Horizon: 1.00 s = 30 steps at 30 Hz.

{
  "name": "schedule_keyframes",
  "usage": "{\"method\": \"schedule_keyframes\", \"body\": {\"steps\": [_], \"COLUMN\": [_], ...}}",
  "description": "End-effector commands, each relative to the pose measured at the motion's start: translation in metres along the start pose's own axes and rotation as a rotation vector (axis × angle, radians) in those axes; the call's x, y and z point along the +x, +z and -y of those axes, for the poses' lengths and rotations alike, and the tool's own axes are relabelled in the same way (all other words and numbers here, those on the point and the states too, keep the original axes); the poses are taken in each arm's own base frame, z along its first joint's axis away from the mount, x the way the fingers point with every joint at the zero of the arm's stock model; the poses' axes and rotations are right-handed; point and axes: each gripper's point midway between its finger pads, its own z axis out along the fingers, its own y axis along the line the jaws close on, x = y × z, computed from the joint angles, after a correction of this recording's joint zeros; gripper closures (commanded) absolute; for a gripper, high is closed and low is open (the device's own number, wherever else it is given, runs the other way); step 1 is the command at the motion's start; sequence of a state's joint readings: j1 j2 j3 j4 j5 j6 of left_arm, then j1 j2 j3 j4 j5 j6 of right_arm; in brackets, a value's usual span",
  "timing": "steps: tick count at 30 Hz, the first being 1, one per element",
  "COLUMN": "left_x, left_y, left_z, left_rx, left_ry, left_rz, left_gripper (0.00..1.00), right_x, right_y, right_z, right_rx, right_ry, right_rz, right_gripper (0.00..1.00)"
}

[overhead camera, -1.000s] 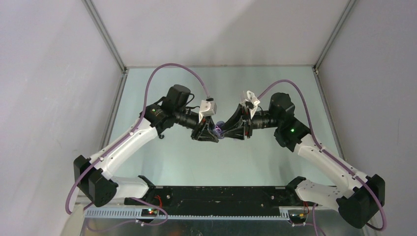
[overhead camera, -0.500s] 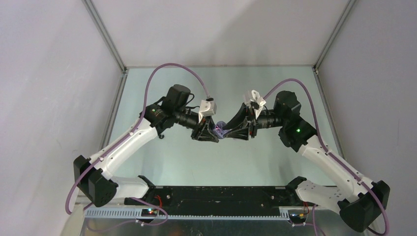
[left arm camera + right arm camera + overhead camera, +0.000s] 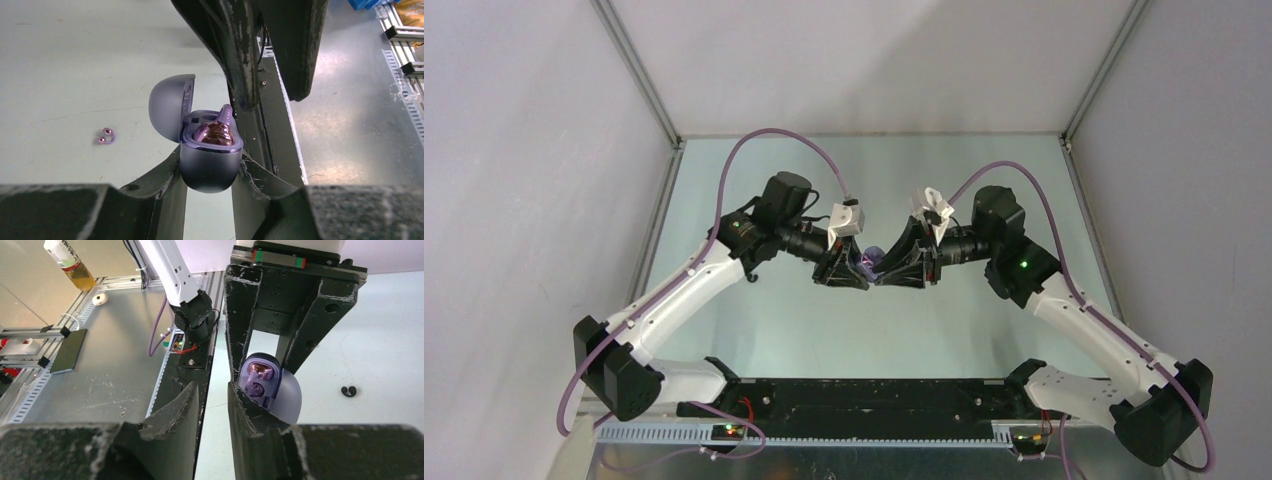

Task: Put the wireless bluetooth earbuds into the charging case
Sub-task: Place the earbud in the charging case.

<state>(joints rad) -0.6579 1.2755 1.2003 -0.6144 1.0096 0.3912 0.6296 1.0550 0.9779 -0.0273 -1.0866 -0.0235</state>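
Observation:
My left gripper (image 3: 209, 175) is shut on the purple charging case (image 3: 207, 160), held upright with its lid (image 3: 167, 107) open. The case also shows in the top view (image 3: 873, 258) and the right wrist view (image 3: 282, 395). Its inside is glossy purple (image 3: 260, 372), and a pale purple piece (image 3: 226, 116) sticks up from it. I cannot tell whether that piece is an earbud. One tiny purple earbud lies on the table. One tiny black earbud lies there too. My right gripper (image 3: 212, 387) is open and empty, one finger (image 3: 245, 75) right beside the case.
The pale green table (image 3: 764, 320) is walled by grey panels on three sides. Beyond its near edge are the black base rail (image 3: 864, 395), a metal bench, a phone (image 3: 70, 349) and a bottle (image 3: 67, 262).
The right arm swung slightly outward and came back against the case. The left arm and the case have held still.

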Motion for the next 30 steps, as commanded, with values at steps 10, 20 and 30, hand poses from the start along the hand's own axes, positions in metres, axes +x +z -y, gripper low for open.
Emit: {"method": "schedule_keyframes", "body": {"steps": [10,20,30], "left_x": [-0.019,-0.017,-0.019], "left_y": [-0.006,-0.01,-0.019], "left_z": [0.007,0.002,0.0], "left_rx": [0.011,-0.023,-0.071], "left_ry": [0.052,0.061,0.084], "left_rz": [0.048,0.042,0.056], "left_gripper": [0.93,0.93,0.93], "right_x": [-0.019,-0.045,-0.034], "right_y": [0.0,-0.017,-0.06], "right_z": [0.012,-0.034,0.012], "right_rx": [0.081,-0.107,0.17], "right_ry": [-0.051,-0.101,-0.185], "right_rz": [0.029,0.044,-0.017], "right_gripper": [0.67,0.67,0.63]}}
